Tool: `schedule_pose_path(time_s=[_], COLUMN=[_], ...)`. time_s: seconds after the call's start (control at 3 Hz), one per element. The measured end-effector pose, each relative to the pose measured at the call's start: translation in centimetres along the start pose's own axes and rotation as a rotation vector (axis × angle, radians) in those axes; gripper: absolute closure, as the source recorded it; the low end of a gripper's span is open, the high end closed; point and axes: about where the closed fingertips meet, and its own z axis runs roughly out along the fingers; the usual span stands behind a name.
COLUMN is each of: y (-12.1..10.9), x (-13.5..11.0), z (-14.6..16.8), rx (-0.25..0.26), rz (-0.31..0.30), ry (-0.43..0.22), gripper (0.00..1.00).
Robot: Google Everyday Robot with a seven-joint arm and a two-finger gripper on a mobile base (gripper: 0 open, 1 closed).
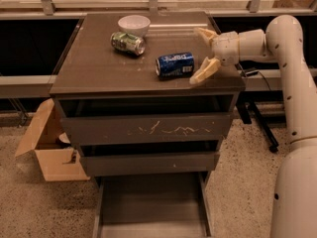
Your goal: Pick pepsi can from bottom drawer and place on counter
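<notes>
1. Cardboard box [47,148] on the floor, left; no hindrance.
2. Green can [128,42] and bowl [133,24] at the far side of the desk [94,63]; well apart from my work.
3. Bottom drawer [151,207] open, near; nothing visible inside.
4. Pepsi can [175,65] lies sideways on the desk; placement looks done.
5. Gripper [202,54] just right of it, spread wide, holding nothing; I judge only pulling clear remains.

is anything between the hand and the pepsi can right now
Nothing visible. The open hand is just beside the pepsi can, which lies on its side on the counter, with only bare counter between them. The green can and bowl sit on its far side.
</notes>
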Motion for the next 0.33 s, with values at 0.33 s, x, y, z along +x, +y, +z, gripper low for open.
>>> schedule_pose_path(time_s=[0.33], y=[-0.35], x=[-0.67], z=[-0.67], rx=[0.027], rz=[-0.028], ry=[-0.023], gripper=[0.00])
